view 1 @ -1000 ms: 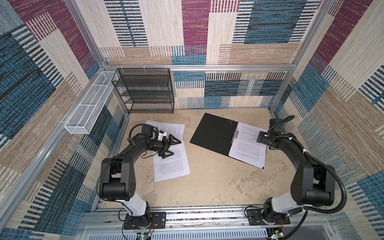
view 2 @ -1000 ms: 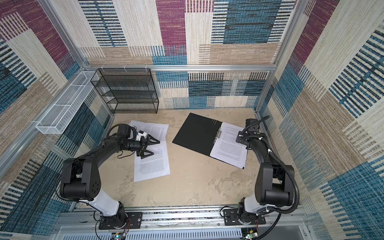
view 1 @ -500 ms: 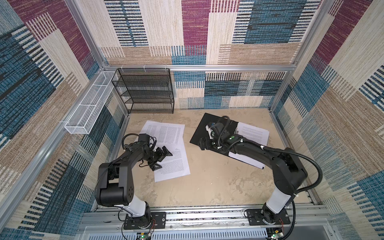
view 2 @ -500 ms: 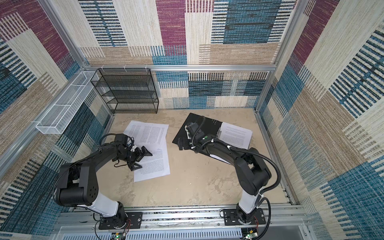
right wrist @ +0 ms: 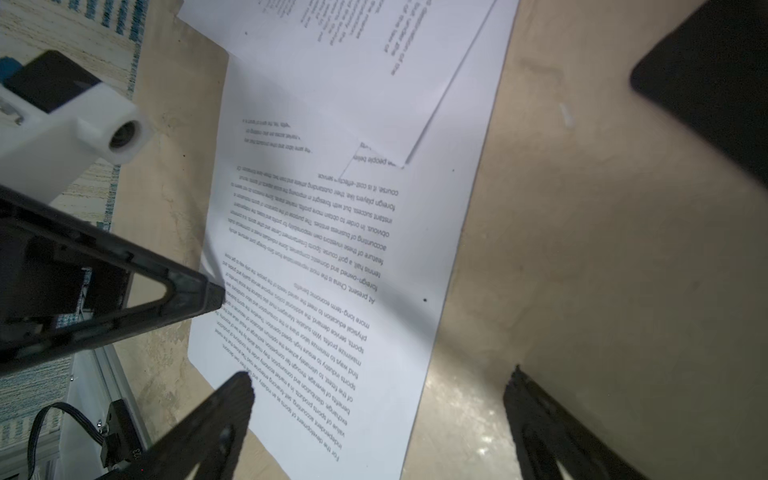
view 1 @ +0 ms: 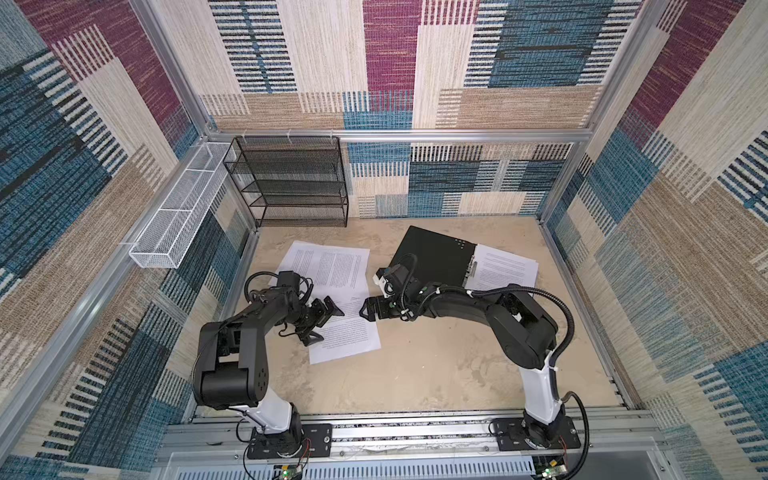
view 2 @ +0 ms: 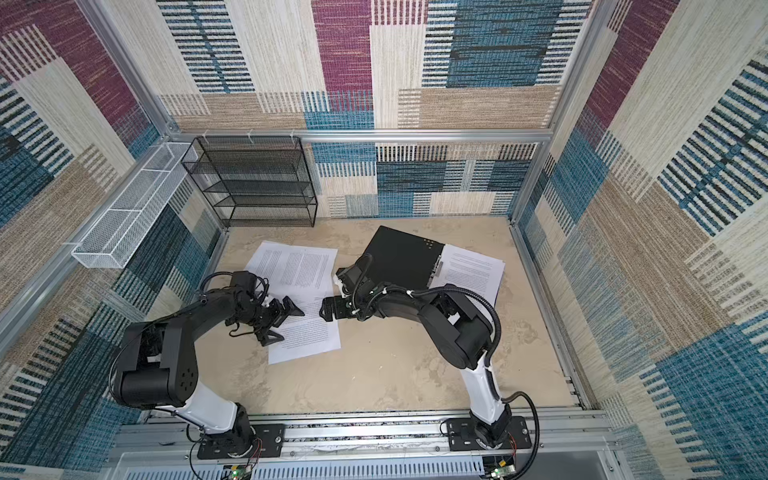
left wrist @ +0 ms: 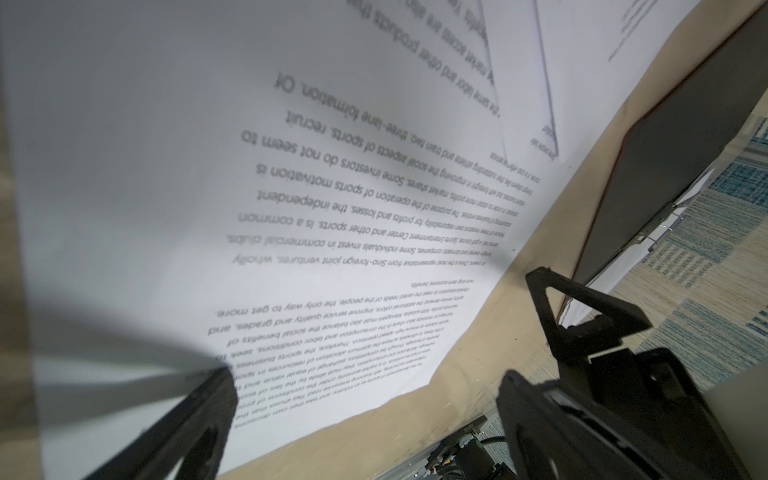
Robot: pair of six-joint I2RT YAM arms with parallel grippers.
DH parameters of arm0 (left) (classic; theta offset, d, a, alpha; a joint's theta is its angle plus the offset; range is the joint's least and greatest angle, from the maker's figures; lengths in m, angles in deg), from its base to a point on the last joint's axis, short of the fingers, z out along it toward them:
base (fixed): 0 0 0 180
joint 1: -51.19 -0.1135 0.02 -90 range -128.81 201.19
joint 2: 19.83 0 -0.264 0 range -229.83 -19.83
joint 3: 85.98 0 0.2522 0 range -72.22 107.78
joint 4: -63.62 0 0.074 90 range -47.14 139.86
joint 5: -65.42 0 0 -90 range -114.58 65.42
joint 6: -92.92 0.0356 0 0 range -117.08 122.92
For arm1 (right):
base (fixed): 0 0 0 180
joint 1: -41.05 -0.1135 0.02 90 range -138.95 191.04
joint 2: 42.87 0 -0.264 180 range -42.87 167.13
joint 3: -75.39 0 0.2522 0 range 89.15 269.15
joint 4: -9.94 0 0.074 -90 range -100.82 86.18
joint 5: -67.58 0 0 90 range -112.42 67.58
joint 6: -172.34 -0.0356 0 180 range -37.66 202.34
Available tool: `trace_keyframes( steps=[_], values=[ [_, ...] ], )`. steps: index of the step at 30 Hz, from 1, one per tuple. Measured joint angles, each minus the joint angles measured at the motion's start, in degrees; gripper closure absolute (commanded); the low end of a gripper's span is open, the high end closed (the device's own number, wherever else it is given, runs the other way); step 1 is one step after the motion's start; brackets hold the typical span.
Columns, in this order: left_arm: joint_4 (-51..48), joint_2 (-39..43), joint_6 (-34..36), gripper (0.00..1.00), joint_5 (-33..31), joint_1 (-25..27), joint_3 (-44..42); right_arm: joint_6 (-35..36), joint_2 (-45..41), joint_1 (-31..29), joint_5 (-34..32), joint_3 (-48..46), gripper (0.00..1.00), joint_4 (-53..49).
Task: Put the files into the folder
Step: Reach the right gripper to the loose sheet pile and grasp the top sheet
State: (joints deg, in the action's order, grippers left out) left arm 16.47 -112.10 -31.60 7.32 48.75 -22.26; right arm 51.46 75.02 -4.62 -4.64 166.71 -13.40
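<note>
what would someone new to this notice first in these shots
The black left pincer and right pincer, both open, face each other over loose printed sheets lying left of centre on the table. Further back on the right an open folder, black inside, lies flat with more sheets on its right half. A black mesh rack stands at the back wall.

The files (view 1: 332, 270) are white with blocks of black print. The folder (view 1: 432, 257) is black inside, with a thin red edge. The rack (view 1: 291, 183) is black mesh, the basket (view 1: 178, 216) white mesh. The walls (view 1: 386, 62) are woven patchwork of blue, maroon, cream and tan, partly striped. The table (view 1: 436, 374) is mottled sandy beige. The arms (view 1: 519, 328) are black with white lower links.
</note>
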Motion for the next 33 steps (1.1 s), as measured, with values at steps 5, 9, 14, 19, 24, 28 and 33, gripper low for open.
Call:
trace_keyframes(
  steps=[5,9,14,19,24,28,33],
  values=[
    [-0.1,-0.4,0.0,0.00,0.0,0.0,-0.1,-2.0,2.4,-0.9,0.3,2.5,0.03,1.5],
    [0.1,-0.5,-0.3,0.00,0.1,0.0,-0.4,-3.7,3.5,-1.4,1.7,3.1,0.03,3.6],
    [0.4,-0.6,-0.9,0.00,0.2,-0.1,-0.5,-7.2,3.7,-1.5,4.7,1.8,0.02,7.3],
    [0.6,-0.5,-1.2,0.00,0.2,-0.1,-0.7,-11.9,3.7,-1.5,9.5,-0.3,0.02,12.3],
    [0.9,-0.5,-1.4,0.00,0.6,-0.3,-1.0,-16.9,2.3,-1.5,13.8,-4.8,0.00,17.6],
    [1.1,-0.5,-1.5,0.00,1.1,-0.5,-1.1,-21.6,2.5,-1.5,17.2,-7.8,0.00,23.9],
    [2.1,-0.7,-2.2,0.00,3.4,-0.5,-1.5,-23.2,6.3,-0.8,18.8,-3.5,0.00,26.0]
  ],
)
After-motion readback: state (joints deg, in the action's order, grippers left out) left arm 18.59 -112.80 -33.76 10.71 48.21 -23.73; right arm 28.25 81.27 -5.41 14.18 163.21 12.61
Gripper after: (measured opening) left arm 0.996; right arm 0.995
